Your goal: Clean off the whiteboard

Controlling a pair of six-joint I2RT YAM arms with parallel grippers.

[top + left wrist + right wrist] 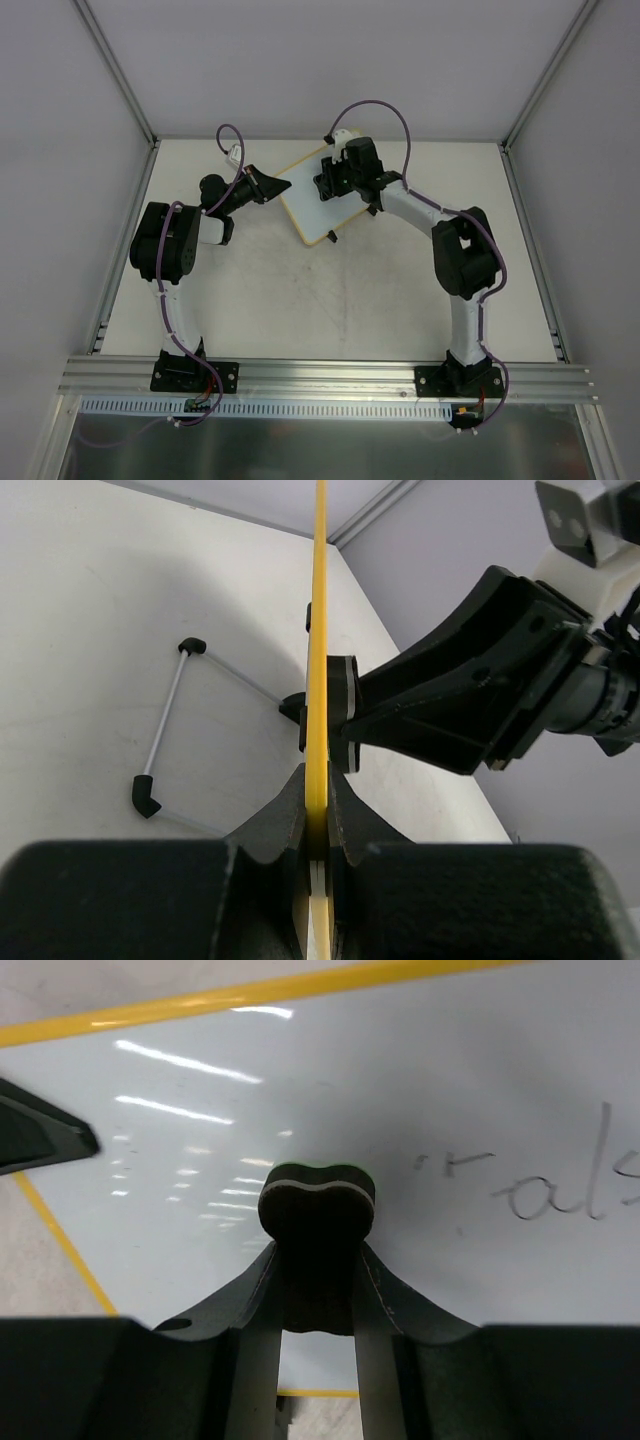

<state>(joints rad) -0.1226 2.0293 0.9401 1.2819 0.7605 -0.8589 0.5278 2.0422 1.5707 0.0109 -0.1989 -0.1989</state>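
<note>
Beneath both arms, a pale bench [350,300]. Toward its far side, caught between the two pincers, the whiteboard [305,208], yellow-framed and turned at an angle to the bench edges. Nipped at its edge by the left pincer [318,802], one finger flat on either face, pressed together on the yellow frame. Reaching in from the opposite side, the right pincer [318,1250], squeezed tight on a small eraser [318,1198]. Down on the bench to the left of the left pincer, a thin silver wire frame [165,725] with black end caps, running back toward the board's edge. As for the eraser: black, with a pale stripe through its middle, set against the white face just ahead of the left pincer's grip. To the right of the right pincer's tips, grey handwriting [560,1182] in looped letters. To their left, only white surface with streaks of lamp glare.
</note>
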